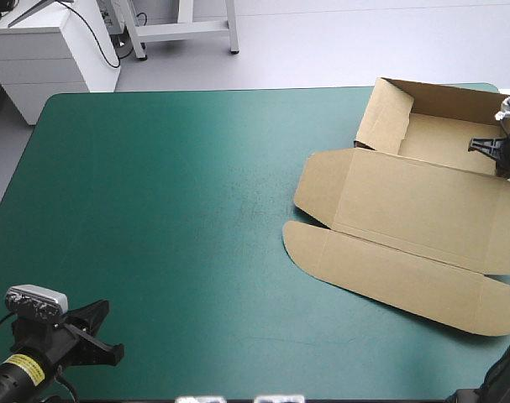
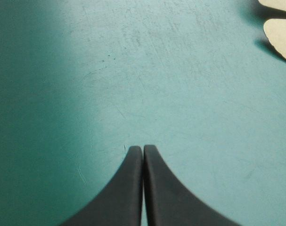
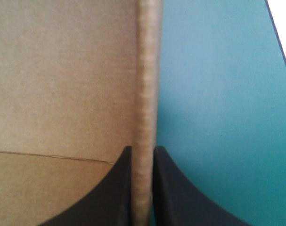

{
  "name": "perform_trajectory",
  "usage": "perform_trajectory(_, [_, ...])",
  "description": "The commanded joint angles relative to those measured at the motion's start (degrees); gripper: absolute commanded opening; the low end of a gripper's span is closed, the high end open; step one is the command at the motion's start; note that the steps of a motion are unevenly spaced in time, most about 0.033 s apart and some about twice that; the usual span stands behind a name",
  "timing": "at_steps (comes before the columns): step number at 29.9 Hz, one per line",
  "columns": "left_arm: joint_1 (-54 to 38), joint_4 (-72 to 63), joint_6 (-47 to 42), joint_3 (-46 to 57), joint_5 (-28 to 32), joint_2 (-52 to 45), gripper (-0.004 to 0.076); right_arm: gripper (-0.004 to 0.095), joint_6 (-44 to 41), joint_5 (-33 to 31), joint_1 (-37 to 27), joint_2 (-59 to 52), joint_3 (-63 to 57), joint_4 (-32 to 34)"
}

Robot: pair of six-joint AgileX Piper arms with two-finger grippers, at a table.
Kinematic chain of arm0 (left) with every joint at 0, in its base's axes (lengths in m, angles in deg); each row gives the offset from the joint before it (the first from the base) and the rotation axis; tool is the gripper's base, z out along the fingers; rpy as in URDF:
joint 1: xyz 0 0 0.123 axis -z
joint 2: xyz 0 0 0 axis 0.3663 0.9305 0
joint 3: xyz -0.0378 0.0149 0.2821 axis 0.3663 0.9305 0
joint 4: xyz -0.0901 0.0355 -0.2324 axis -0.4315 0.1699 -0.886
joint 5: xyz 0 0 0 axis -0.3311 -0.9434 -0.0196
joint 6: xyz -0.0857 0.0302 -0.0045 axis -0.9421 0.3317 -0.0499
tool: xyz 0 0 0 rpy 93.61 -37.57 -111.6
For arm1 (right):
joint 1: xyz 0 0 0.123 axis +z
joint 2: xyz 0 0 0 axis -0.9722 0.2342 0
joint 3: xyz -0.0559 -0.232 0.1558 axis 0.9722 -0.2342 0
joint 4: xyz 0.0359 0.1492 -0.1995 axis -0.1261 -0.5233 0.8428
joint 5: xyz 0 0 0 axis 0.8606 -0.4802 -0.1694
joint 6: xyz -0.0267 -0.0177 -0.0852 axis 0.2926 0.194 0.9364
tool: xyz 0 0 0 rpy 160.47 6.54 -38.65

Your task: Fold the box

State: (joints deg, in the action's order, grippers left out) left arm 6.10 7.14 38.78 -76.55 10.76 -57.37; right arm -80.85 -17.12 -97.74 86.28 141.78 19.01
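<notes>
Box (image 1: 406, 218) is lying on the right half of the teal-green table (image 1: 170, 210), reaching out to the table's right edge. Its lid (image 1: 423, 206) is spreading flat toward the near side, and the long front flap (image 1: 389, 277) past it is ending in a rounded tip on the left. Toward the table's far right corner the tray part (image 1: 444, 138) is standing with its far and left walls raised. The right gripper (image 1: 477, 144) is sitting at the tray's right side. Its black fingers (image 3: 114, 193) are pinching an upright wall (image 3: 146, 94) of board and are all but closed on it, with the box's brown inside on one side and bare cover on the other. The left gripper (image 1: 107, 332) is hanging over the near left corner, well apart from the box. Its fingers (image 2: 128, 188) are pressing together into one point above bare cover, and two rounded flap tips (image 2: 279, 33) are showing far ahead of it.
</notes>
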Motion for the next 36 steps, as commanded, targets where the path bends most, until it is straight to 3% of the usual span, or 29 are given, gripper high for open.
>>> perform_trajectory(1, [0.42, 0.16, -0.5, -1.58, 3.99, 0.54, -0.0008, 0.0307, 1.75, 1.12, -0.61, -3.43, 2.01, -1.26])
perform_trajectory(3, [0.42, 0.16, -0.5, -1.58, 3.87, 0.54, -0.0008, 0.0495, 2.05, 0.99, -0.61, -3.43, 2.38, -1.26])
perform_trajectory(6, [0.42, 0.16, -0.5, -1.58, 3.87, 0.54, -0.0008, 0.0693, 2.05, -1.5, -0.61, -3.43, 4.7, 1.0])
perform_trajectory(8, [0.42, 0.16, -0.5, -1.58, 3.87, 0.54, -0.0008, 0.072, 2.08, -5.24, -0.61, -3.54, 7.68, 1.58])
perform_trajectory(11, [0.42, 0.16, -0.5, -1.58, 3.77, 0.54, -0.0008, 0.0718, 2.42, -5.24, -0.61, -6.41, 10.97, -0.67])
perform_trajectory(13, [0.42, 0.16, -0.5, -1.58, 3.77, 0.54, -0.0008, 0.0708, 4.24, -5.24, -0.51, -10.29, 12.02, -6.61])
perform_trajectory(16, [0.42, -0.08, -0.5, -1.58, 3.77, 0.54, -0.0008, 0.0592, 9.26, -5.24, -0.51, -16.9, 11.81, -19.17])
perform_trajectory(19, [0.42, -0.08, -0.5, -1.58, 3.77, 0.54, -0.0008, 0.0358, 17.36, -5.13, 0.75, -23.82, 10.05, -32.22])
perform_trajectory(23, [0.42, -0.46, -0.5, -1.58, 3.58, 0.54, -0.0008, 0.0022, 23.24, -5.13, 5.67, -33.85, 3.05, -38.96])
perform_trajectory(24, [0.42, -0.59, -0.5, -1.58, 3.58, 0.54, -0.0008, -0.0017, 24.24, -5.03, 7.42, -36.28, 0.56, -39.47])
perform_trajectory(30, [0.42, -0.73, -0.5, -1.58, 2.73, 0.54, -0.0008, -0.0018, 29.17, 2.42, 16.61, -49.77, -16.54, -39.5])
perform_trajectory(36, [0.42, -0.63, -0.39, -1.58, 2.49, 0.54, -0.0008, -0.0018, 30.97, 13.31, 18.88, -64.05, -35.12, -34.22])
